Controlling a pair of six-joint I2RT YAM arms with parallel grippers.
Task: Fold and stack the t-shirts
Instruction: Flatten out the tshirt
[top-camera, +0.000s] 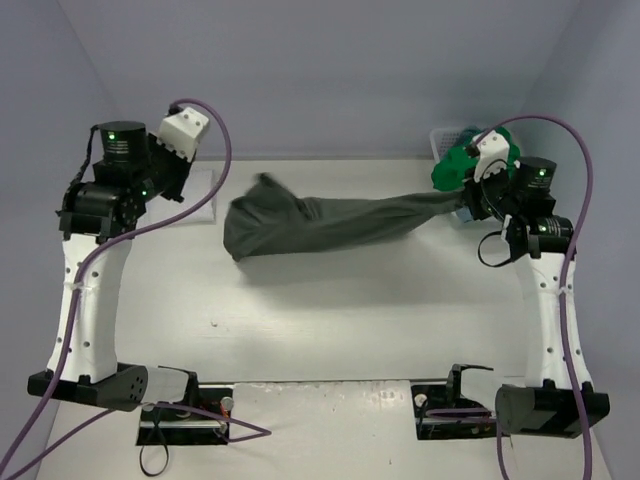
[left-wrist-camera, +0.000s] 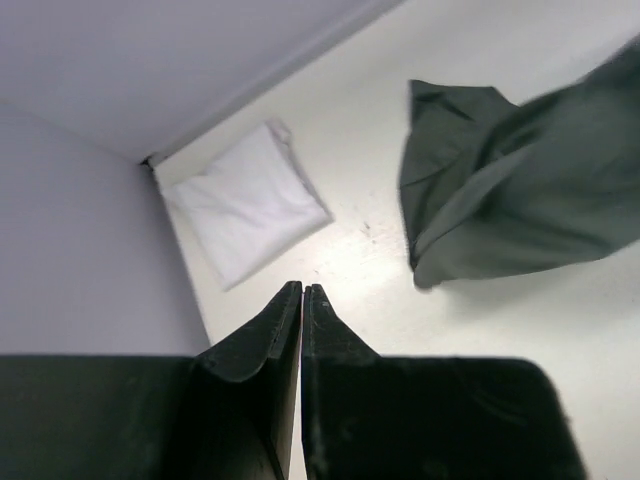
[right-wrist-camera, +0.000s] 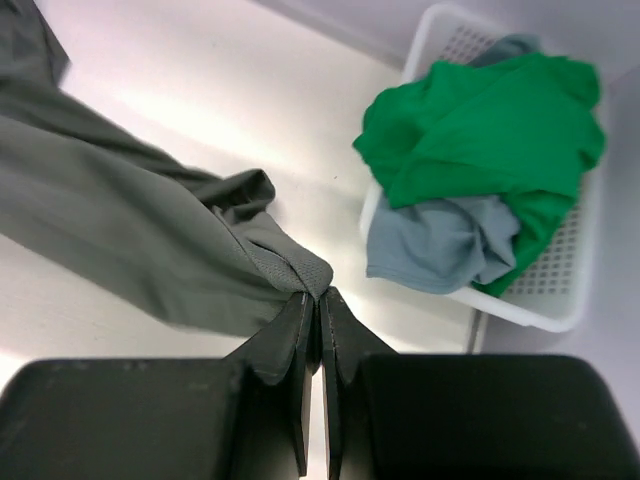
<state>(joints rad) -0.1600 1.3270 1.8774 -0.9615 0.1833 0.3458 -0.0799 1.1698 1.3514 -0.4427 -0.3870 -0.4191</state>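
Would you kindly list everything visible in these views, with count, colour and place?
table: one, white
basket: one, white slatted, far right corner
olive-grey t-shirt: one, dark olive-grey, drawn out across the middle, one end gripped
white t-shirt: one, white, folded, far left corner
green t-shirt: one, bright green, topmost in the basket
light blue t-shirt: one, dusty blue, in the basket under the green one
arms: two, white and black, bases at near edge
cables: two, purple, one along each arm
left gripper: one, black, shut, empty, near the white t-shirt
right gripper: one, black, shut on the olive-grey t-shirt
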